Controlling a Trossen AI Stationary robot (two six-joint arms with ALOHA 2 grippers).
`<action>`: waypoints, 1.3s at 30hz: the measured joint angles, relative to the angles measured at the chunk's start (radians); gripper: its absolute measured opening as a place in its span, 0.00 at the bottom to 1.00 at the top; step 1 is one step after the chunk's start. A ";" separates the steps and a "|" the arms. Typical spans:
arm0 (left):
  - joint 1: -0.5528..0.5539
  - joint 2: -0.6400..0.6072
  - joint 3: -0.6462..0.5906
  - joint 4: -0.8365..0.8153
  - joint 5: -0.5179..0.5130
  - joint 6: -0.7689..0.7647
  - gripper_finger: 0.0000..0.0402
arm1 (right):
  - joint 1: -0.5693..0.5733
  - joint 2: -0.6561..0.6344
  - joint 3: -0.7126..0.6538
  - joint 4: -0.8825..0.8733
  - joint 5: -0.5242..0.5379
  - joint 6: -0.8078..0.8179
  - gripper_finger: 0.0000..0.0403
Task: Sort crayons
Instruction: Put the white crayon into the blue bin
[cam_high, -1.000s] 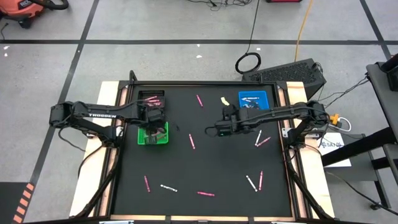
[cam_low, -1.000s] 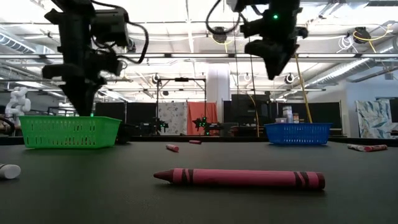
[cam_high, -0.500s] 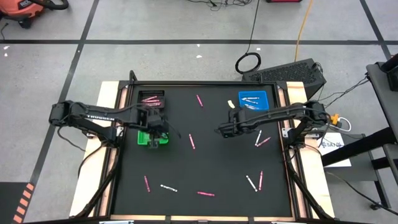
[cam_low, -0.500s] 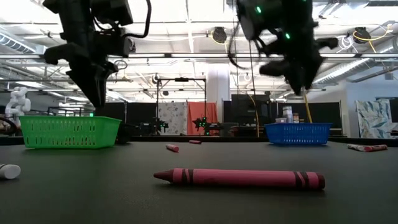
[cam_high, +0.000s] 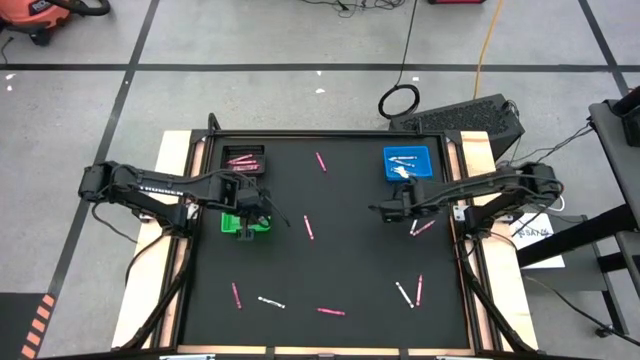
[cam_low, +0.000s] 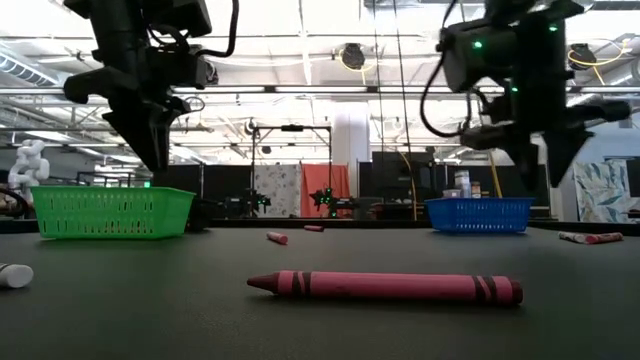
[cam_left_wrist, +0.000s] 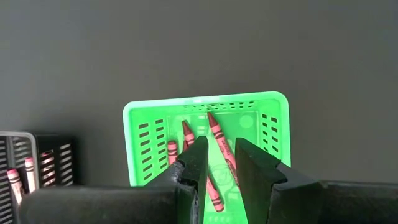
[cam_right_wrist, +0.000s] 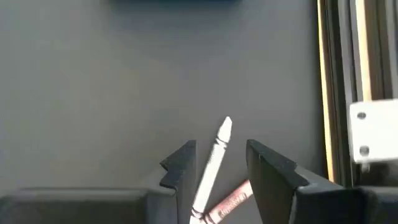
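I count three baskets; my right hand (cam_right_wrist: 217, 163) (open, empty) hangs over one white crayon (cam_right_wrist: 211, 163) crossing one pink crayon (cam_right_wrist: 231, 203).

left gripper (cam_left_wrist: 216, 160): raised, fingers parted, empty; right gripper (cam_right_wrist: 219, 163): raised, fingers parted, empty

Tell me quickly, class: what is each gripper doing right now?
Left gripper: open, empty, above the green basket.
Right gripper: open, empty, above a white crayon on the mat.
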 joint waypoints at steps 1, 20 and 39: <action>0.000 0.000 0.000 0.000 -0.002 0.000 0.19 | 0.000 -0.012 -0.018 0.009 -0.013 0.015 0.31; 0.000 0.000 0.000 0.026 -0.005 0.004 0.19 | 0.009 -0.035 -0.204 0.245 -0.111 0.123 0.31; 0.000 0.000 0.000 0.026 -0.005 0.006 0.19 | 0.009 -0.036 -0.291 0.388 -0.109 0.115 0.23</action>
